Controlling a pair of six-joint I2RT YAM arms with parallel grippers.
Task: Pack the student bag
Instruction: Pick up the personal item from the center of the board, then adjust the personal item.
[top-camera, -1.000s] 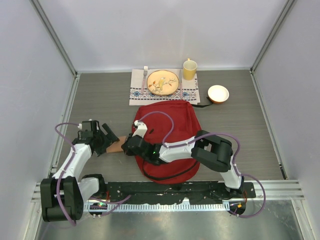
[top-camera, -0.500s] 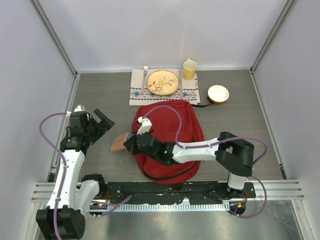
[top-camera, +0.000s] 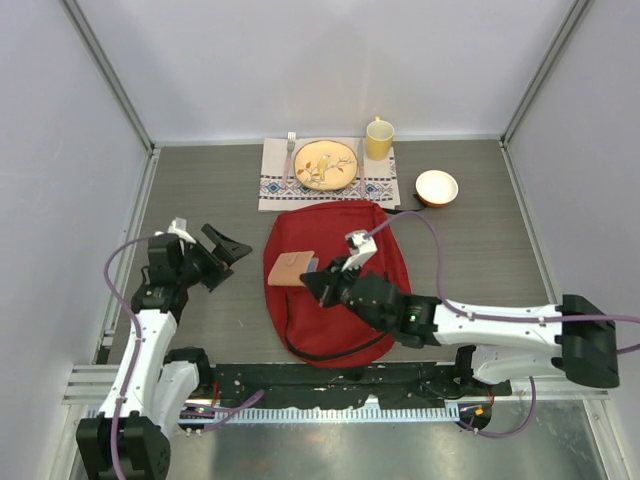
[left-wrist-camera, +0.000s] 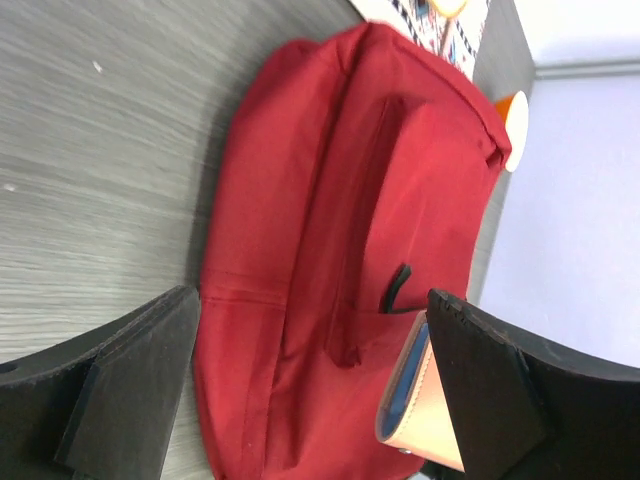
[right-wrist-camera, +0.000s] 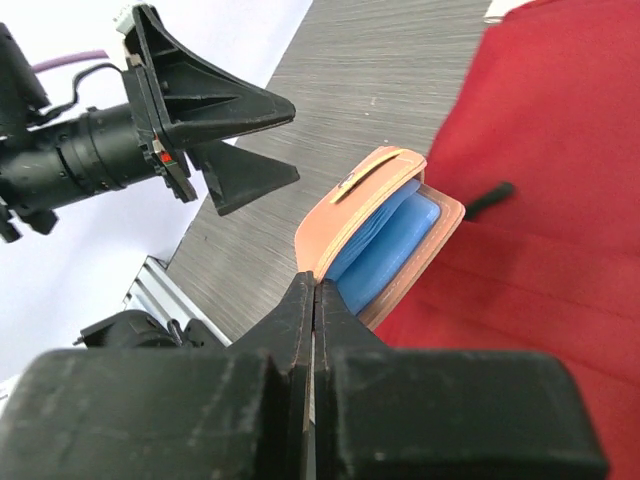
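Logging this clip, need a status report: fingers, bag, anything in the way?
Left gripper fingers open, empty, beside student bag. Right gripper fingers shut on tan case, above bag. Bag flat, no opening visible. Nothing else blocking.

Grey table (top-camera: 200, 190) carries the student bag (top-camera: 335, 228), a patterned placemat (top-camera: 275, 188) and a bowl (top-camera: 437, 186)

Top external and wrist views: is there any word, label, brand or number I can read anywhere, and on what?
No readable text in any view.
student bag: plain red fabric, no label showing.
tan pouch: small metal tab on its flap, too small to read.
placemat: woven pattern only, no letters.
plate: painted decoration, no words.
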